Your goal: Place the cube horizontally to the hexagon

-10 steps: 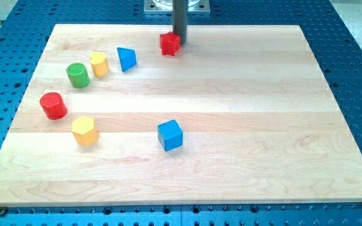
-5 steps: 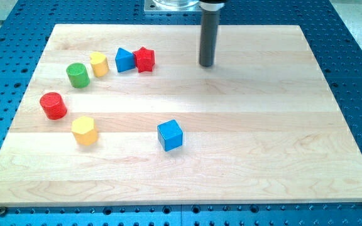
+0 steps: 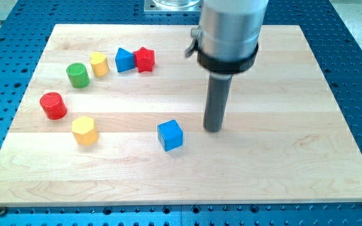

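The blue cube point(image 3: 170, 135) lies on the wooden board point(image 3: 294, 144) a little below its middle. The yellow hexagon point(image 3: 84, 130) lies to the cube's left, at nearly the same height in the view, with bare board between them. My tip point(image 3: 213, 130) stands just right of the blue cube, with a small gap between them. The rod and its wide silver holder rise from the tip toward the view's top.
A red cylinder point(image 3: 53, 105) lies above and left of the hexagon. Toward the view's top left stand a green cylinder point(image 3: 77, 75), a small yellow block point(image 3: 98, 64), a blue triangle point(image 3: 125, 60) and a red star point(image 3: 144, 59) touching the triangle.
The red star was pushed left against the blue triangle. My tip then moved right and down the view, from the board's top edge to just right of the blue cube.
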{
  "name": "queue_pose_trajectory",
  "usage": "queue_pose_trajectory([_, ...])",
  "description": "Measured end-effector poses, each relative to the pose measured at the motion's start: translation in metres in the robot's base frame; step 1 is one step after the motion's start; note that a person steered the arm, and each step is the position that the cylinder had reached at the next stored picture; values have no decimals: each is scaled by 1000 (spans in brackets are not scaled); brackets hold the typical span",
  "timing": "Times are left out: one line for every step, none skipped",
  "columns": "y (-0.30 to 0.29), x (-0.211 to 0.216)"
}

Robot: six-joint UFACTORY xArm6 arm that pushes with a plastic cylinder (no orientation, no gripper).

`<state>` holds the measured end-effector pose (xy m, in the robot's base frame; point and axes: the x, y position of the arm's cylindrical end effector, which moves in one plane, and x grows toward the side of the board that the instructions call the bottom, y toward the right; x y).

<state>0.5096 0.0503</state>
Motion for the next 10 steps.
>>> queue_pose_trajectory([-52, 19])
queue_pose_trajectory([-99, 22])
queue_pose_trajectory([-126, 23])
queue_pose_trajectory([-98, 29])
queue_pose_trajectory([-24, 29])
queue_pose_trajectory([50, 29])
queue_pose_trajectory([123, 29])
queue_pose_trajectory([150, 29])
queue_pose_trajectory([171, 29])
queue_pose_trajectory([186, 29])
